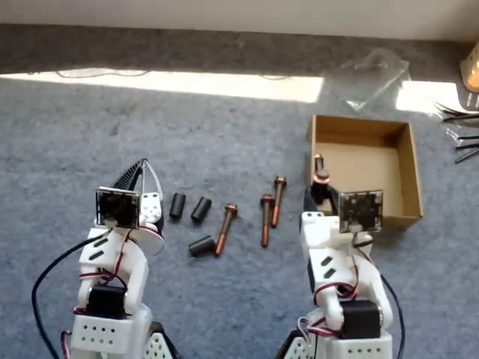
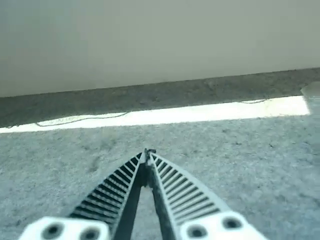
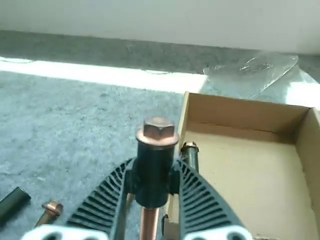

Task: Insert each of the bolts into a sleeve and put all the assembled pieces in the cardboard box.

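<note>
Right gripper (image 3: 152, 176), jaws clamped on a copper bolt in black cylindrical sleeve (image 3: 151, 156), hovers beside the brown cardboard box (image 3: 240, 114); best to clear the rim before release. Left gripper (image 2: 147, 159): jaws together.

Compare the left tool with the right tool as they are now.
The left tool is shut on nothing, its tips meeting; the right tool is shut on a sleeved bolt, held upright. The left tool points out over bare carpet; the right tool is at a side wall of the cardboard box. Both have black ribbed fingers.
</note>
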### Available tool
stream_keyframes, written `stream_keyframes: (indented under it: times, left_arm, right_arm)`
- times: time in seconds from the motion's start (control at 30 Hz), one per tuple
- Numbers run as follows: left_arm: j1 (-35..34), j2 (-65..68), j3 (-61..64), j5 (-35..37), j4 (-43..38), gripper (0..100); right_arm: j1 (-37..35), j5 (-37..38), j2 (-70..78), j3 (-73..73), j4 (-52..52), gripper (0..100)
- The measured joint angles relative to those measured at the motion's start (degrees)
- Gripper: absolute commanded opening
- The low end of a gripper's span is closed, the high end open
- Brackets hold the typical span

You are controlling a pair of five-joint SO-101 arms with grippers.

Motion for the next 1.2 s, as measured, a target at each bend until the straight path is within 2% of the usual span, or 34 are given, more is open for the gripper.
stream_keyframes:
  times: [0.17,0.37,0.63,0.87,1.2]
  left_arm:
    - [-3.43,0.0,0.26,-0.26,0.0,1]
    - [-3.87,0.0,0.26,-0.26,0.0,1]
    - [-3.87,0.0,0.26,-0.26,3.25,1]
    - [-3.87,0.0,0.26,-0.26,3.34,1]
    - [-3.87,0.0,0.26,-0.26,3.43,1]
  right_arm:
    - [0.18,0.09,7.82,-11.87,5.89,0.5]
    - [2.81,0.09,27.69,-23.03,5.98,0.5]
    - [12.13,0.09,53.36,-26.81,-5.54,0.7]
    - [12.22,6.24,69.27,-27.52,-15.21,0.7]
    - [12.31,6.42,88.62,-41.14,-16.18,0.7]
